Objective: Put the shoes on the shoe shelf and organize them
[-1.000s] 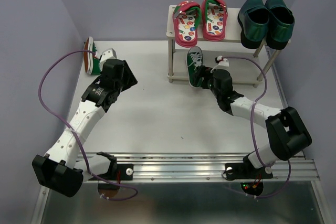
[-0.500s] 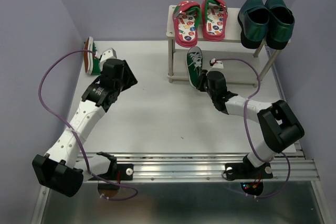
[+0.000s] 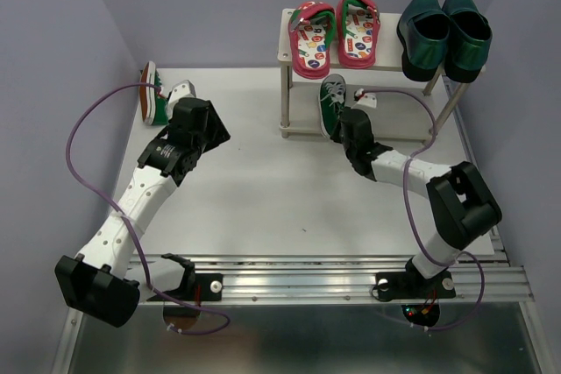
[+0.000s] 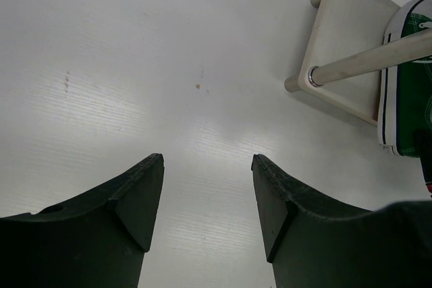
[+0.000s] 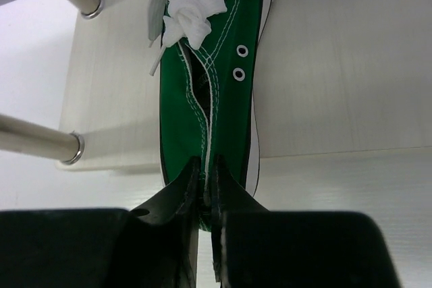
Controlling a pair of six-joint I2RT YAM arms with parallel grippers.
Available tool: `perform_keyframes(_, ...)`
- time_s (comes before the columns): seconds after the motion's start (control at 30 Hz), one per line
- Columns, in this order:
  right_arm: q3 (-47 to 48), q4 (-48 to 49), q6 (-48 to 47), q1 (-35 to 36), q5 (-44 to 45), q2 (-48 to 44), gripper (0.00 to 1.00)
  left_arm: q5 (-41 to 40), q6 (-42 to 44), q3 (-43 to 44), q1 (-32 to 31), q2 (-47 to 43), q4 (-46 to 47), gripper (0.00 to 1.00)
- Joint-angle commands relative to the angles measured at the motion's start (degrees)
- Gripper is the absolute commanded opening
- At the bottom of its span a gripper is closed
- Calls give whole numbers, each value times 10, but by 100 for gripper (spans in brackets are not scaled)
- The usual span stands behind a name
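Note:
On the pale shoe shelf (image 3: 287,37), the top board carries a pair of red flip-flops (image 3: 331,32) and a pair of dark teal loafers (image 3: 443,31). A green white-laced sneaker (image 5: 212,79) lies partly on the lower board, heel toward the arm. My right gripper (image 5: 206,170) is shut on the heel edge of this sneaker (image 3: 331,104). The other green sneaker (image 3: 151,94) lies on its side at the table's far left edge. Just in front of it my left gripper (image 4: 206,180) hangs open over bare table, holding nothing.
The shelf's metal legs (image 4: 368,65) and lower board (image 5: 324,65) stand close round the held sneaker. Purple walls close in the table (image 3: 254,172) on the left, back and right. A purple cable (image 3: 88,124) loops beside the left arm.
My right gripper has closed on the sneaker's heel and pushed it further under the shelf's top board. The left arm has not moved.

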Motion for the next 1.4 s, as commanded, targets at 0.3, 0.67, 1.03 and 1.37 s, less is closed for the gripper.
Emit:
perform_keyframes(0.3,53,58,0,1,64,32,1,-14,4,10,4,-12,7,66)
perform_keyframes(0.67,26,45,-4,1,33,9,39,18,37,68,45,40,-8,67)
perform_keyframes(1.03,1,-53,19,1,-53,-72,100,-4,106,193,180,208,-81,96)
perform_keyframes(1.37,-71,-113,39,6,-120,-175,100,-166,171,416,202,442,-181,99)
